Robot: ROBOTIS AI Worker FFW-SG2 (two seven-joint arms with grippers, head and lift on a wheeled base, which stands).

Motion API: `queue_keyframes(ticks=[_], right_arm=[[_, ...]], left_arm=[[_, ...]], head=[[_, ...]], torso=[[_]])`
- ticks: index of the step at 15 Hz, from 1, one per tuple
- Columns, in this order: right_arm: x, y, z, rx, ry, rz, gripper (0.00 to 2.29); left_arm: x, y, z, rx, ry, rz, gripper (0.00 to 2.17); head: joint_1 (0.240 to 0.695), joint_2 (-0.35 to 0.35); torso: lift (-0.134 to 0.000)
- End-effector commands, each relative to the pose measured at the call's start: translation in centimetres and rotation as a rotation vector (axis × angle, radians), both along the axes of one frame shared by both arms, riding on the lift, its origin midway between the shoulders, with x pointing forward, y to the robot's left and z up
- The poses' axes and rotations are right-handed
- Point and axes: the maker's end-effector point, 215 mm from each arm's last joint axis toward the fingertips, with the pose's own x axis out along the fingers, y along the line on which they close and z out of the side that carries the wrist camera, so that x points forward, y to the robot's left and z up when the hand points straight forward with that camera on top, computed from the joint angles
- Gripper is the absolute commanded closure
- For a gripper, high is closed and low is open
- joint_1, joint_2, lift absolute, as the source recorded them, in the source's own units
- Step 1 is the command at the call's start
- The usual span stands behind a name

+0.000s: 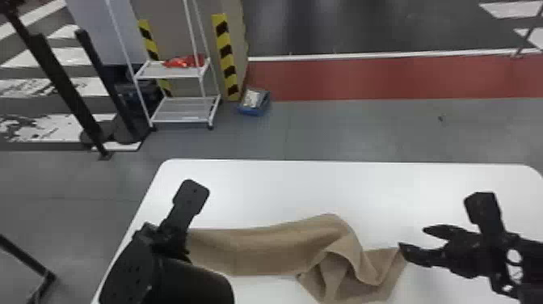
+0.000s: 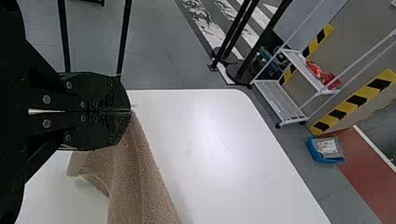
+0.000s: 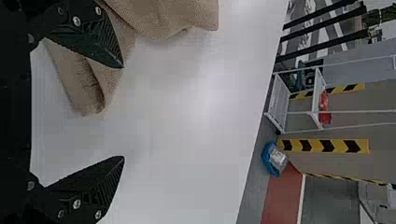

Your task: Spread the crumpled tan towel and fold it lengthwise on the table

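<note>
While the tan towel (image 1: 258,250) is gripped at one end by the left fingers (image 2: 95,93), its bunched end is seen low on the desk (image 1: 323,186), just beside the open right fingers (image 3: 98,182), judged nearer for the next grasp.

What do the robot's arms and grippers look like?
The left arm is black and smoothly rounded. The right arm is black with pale openings. The left gripper and right gripper are black too, with silvery screws and ridged fingers.
</note>
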Motion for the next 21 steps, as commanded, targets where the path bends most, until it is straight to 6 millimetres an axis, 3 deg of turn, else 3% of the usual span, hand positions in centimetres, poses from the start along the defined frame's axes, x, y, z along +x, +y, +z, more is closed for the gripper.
queue_keyframes(ticks=[1,6,8,16,17,21], right_arm=[[0.0,0.6,-0.9,-0.009,0.026,0.016,0.22],[-0.5,1.0,-1.4,0.01,0.113,0.047,0.29],[-0.6,-0.2,-1.8,-0.015,0.168,0.022,0.29],[-2.0,3.1,-3.6,-0.048,0.273,0.083,0.41],[-2.1,3.1,-3.8,-0.059,0.278,0.085,0.47],[-2.0,3.4,-3.6,-0.045,0.266,0.089,1.55]], left_arm=[[-0.1,0.0,0.0,-0.001,0.0,0.002,2.14],[-0.2,0.1,-0.2,-0.001,0.003,0.005,2.14],[-0.3,0.2,-0.2,-0.002,0.005,0.006,2.14],[-0.3,0.2,-0.3,-0.002,0.006,0.006,2.14],[-0.3,0.1,-0.3,-0.003,0.007,0.006,2.15],[-0.3,0.2,-0.4,-0.009,0.008,0.007,2.15]], head=[[0.695,0.122],[0.695,0.137],[0.695,0.141],[0.695,0.156],[0.695,0.16],[0.695,0.17]], torso=[[0.0],[0.0],[0.0],[0.0],[0.0],[0.0]])
